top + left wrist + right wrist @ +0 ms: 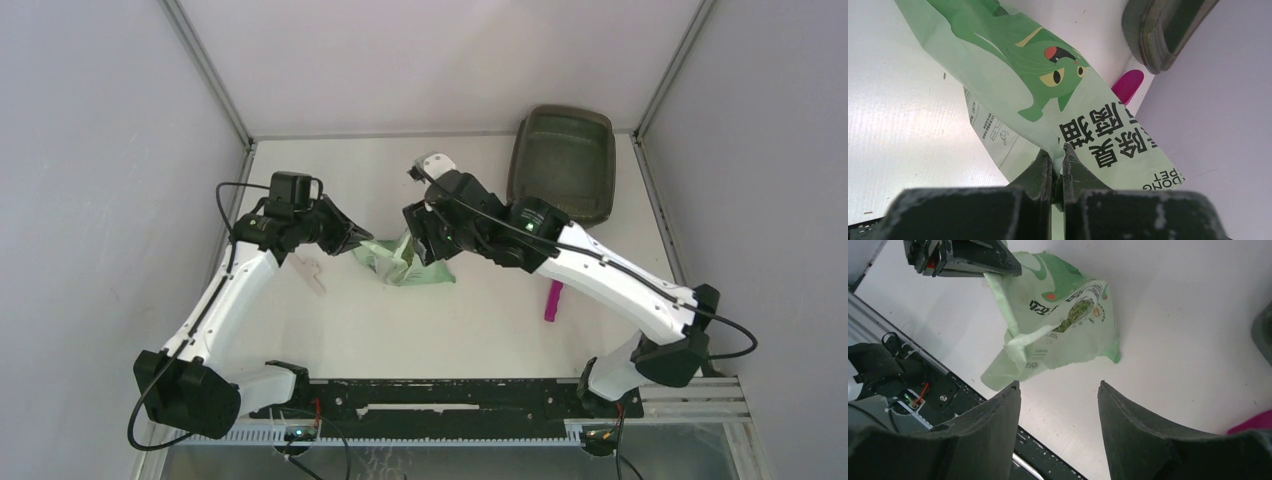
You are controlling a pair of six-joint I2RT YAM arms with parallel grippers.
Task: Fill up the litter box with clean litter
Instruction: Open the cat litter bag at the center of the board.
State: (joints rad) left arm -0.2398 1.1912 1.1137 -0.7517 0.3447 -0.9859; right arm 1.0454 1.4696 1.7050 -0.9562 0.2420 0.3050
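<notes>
Left claw (1057,152): clenched on an edge of the green bag (1038,75). In the left wrist view the film is pinched between the two tips.
Right claw (1058,385): released, jaws wide apart with nothing between them. It hangs over the bag near the middle of the overhead frame.
Green bag: centre of the overhead frame. Its left end is lifted by the left claw and its right end slumps on the table (400,330).
Litter box (520,165): upper right of the overhead frame, at the table's far edge, well apart from the bag. Whether any granules lie in it I cannot tell.
Clean litter: none seen loose. A speckled green patch on the bag's face in the right wrist view may be a window or print.
Magenta scoop (553,300): on the table right of centre, partly under the right arm, untouched.
Handling, bag: thin, soft, crinkly film, probably slippery. It will sag rather than hold its shape.
Handling, contents: loose grains should slide to the lowest corner, so the weight will shift as the bag tilts.
Where to hold: probably a flat free corner or folded edge at the end opposite the left claw, not the bulging belly.
Risk: one pinch on thin film may slip or tear, and a mouth tipped down early would spill short of the box.
</notes>
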